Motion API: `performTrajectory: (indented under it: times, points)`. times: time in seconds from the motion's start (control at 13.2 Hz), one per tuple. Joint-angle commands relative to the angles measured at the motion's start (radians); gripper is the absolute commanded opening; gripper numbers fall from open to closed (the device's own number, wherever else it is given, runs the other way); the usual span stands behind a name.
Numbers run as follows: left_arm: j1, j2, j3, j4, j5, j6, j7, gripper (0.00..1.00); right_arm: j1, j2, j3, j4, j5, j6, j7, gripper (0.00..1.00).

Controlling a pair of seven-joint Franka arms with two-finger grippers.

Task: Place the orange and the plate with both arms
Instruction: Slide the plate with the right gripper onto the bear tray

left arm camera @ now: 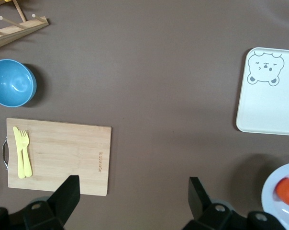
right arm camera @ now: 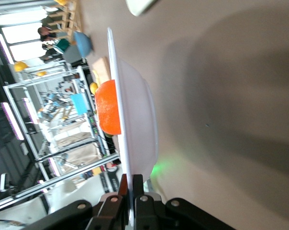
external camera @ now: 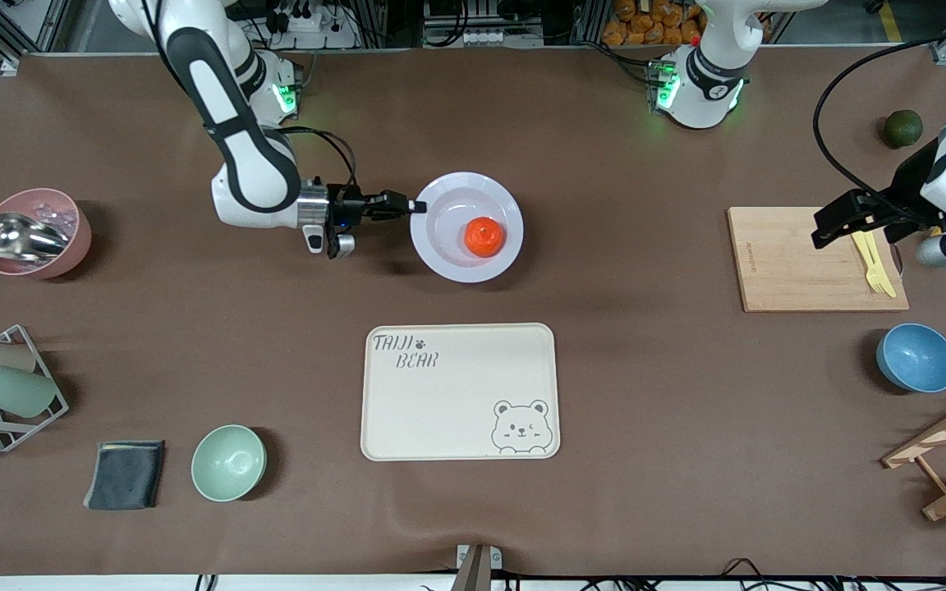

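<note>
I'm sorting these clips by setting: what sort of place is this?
Probably a robotics lab staged as a kitchen table, not a home. Two arm bases are bolted along the table edge, metal racks and cables stand around it, and tableware such as the plate, tray and cutting board is spread out.

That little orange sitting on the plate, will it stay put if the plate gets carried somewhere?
Probably it will stay put. The orange is round and lies loose in the plate, which looks smooth. The plate's dished middle should catch it if the plate stays level. The right pincer is shut on one edge of the rim only, so the plate may sag and send the orange sliding.
</note>
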Motion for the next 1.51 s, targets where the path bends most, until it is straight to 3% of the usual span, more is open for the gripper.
performTrajectory:
  times: [0.0,0.3,0.68,0.91,1.44]
  points:
    - [0.006,-0.022,0.006,-0.011,-0.018,0.006,0.020,1.00,-0.066,-0.025,0.009,0.025,0.024,-0.048,-0.001,0.00]
    - [0.009,-0.023,0.007,-0.006,-0.011,0.006,0.015,1.00,-0.108,0.011,0.009,0.162,0.025,-0.047,0.002,0.00]
    - [0.009,-0.028,0.009,-0.009,-0.006,-0.003,0.007,1.00,-0.158,0.175,0.009,0.367,0.025,-0.047,0.003,0.00]
    - [0.001,-0.040,-0.008,-0.017,0.083,-0.017,-0.003,1.00,-0.189,0.289,0.011,0.490,0.027,-0.050,0.016,0.00]
    - [0.032,-0.052,-0.014,-0.068,0.034,-0.003,-0.003,1.00,-0.211,0.484,0.011,0.708,0.028,-0.059,0.025,0.00]
